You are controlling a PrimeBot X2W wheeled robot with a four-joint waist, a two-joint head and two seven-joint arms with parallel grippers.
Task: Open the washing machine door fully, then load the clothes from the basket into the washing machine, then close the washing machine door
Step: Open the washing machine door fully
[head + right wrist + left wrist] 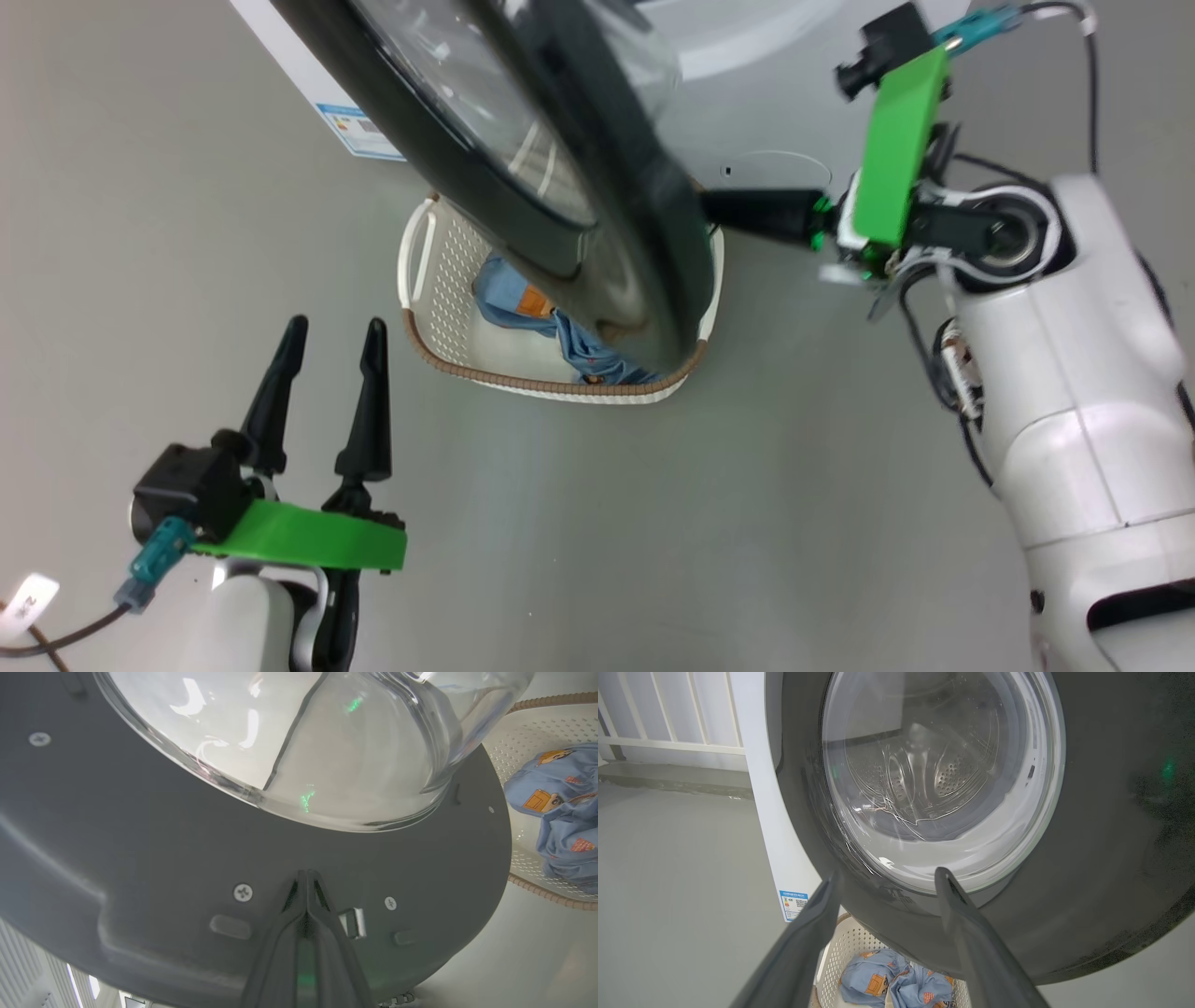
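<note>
The large round washing machine door (644, 215), a wide glossy black ring around a bulging clear glass bowl, stands open, away from the big white front-loading washing machine (770, 812). In the head view it hangs over the far part of the small cream-white perforated plastic basket (523, 381) with its brown woven-look rim. The basket sits on the grey floor (653, 523) just in front of the machine.

The light blue clothes (523, 303) printed with orange-and-brown figures lie bunched inside the basket, partly hidden under the door's lower edge.

The right gripper (306, 873) has its two long dark fingers pressed flat together with nothing between them. Their tips rest against the door's matte grey inner face, just below the glass bowl and beside a small metal latch hook (355, 921).

The left gripper (336, 329) hovers over the bare floor, near the basket's left side and apart from it, its fingers spread wide and holding nothing. Its wrist view looks through the door's glass to the perforated steel drum (924, 770). A blue sticker (795, 904) shows low on the machine's white front.
</note>
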